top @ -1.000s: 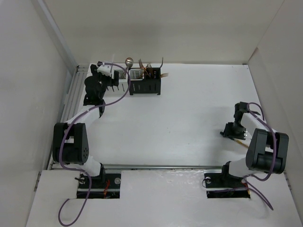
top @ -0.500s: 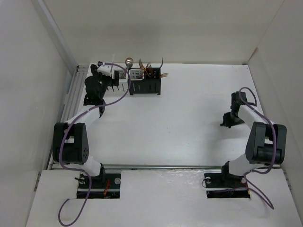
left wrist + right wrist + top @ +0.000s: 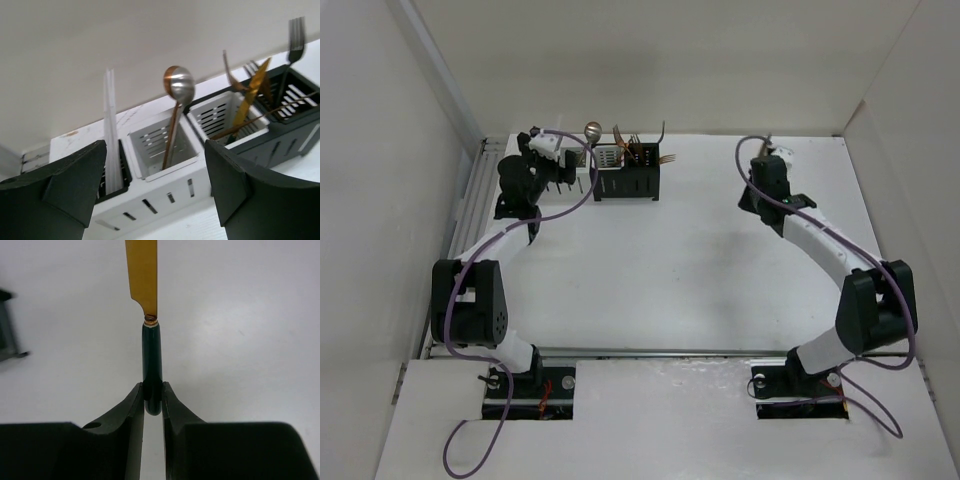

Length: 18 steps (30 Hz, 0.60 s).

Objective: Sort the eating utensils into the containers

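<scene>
The containers point(image 3: 620, 172) stand in a row at the back left, two white ones point(image 3: 165, 145) between two black ones point(image 3: 295, 125). They hold white sticks point(image 3: 111, 135), a round-bowled spoon point(image 3: 178, 84), a gold knife point(image 3: 252, 90) and forks point(image 3: 295, 35). My left gripper point(image 3: 155, 200) hangs open just in front of the row, its fingers point(image 3: 65, 185) apart with nothing between them. My right gripper point(image 3: 152, 395) is shut on the dark green handle point(image 3: 152, 360) of a gold-bladed knife point(image 3: 142, 270). It hovers over the table at the back right point(image 3: 752, 200).
White walls close in the table point(image 3: 700, 270) at the back and both sides. A metal rail point(image 3: 475, 190) runs along the left edge. Purple cables point(image 3: 570, 200) loop off both arms. A black container edge point(image 3: 7, 330) shows at the left of the right wrist view.
My right arm has swung from the near right of the table up toward the back, carrying the knife. The left arm has stayed by the containers.
</scene>
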Each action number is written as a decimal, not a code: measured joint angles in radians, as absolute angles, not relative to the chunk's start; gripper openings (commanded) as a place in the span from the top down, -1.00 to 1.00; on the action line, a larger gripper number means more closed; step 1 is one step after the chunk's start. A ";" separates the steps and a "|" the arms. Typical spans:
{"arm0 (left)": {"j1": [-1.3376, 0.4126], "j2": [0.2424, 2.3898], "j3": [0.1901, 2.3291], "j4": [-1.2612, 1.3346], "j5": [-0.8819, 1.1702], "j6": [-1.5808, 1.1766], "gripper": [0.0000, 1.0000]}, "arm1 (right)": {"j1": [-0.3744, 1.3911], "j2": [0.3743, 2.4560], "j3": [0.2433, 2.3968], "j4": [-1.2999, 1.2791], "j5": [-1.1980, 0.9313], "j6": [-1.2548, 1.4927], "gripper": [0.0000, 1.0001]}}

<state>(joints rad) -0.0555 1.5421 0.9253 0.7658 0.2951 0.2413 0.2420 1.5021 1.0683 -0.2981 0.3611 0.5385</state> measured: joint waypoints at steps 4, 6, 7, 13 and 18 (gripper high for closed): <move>-0.050 1.542 0.977 0.735 0.487 0.204 -0.57 | 0.344 1.555 1.261 -0.220 0.214 0.348 1.00; -0.050 1.542 1.001 0.745 0.635 0.146 -0.57 | 0.384 1.613 1.392 -0.169 0.118 0.271 1.00; -0.051 1.542 1.011 0.755 0.702 0.110 -0.59 | 0.405 1.641 1.454 -0.145 0.067 0.237 1.00; -0.080 1.542 1.043 0.879 1.025 -0.107 -0.72 | 0.506 1.776 1.671 -0.086 -0.176 0.118 1.00; -0.092 1.542 1.047 0.962 1.113 -0.232 -0.75 | 0.576 1.811 1.686 -0.090 -0.265 0.058 1.00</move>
<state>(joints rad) -0.0917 1.5421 1.0470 0.9623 1.1130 -0.2321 0.5758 1.8107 1.6859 -0.0898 -0.2649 0.0582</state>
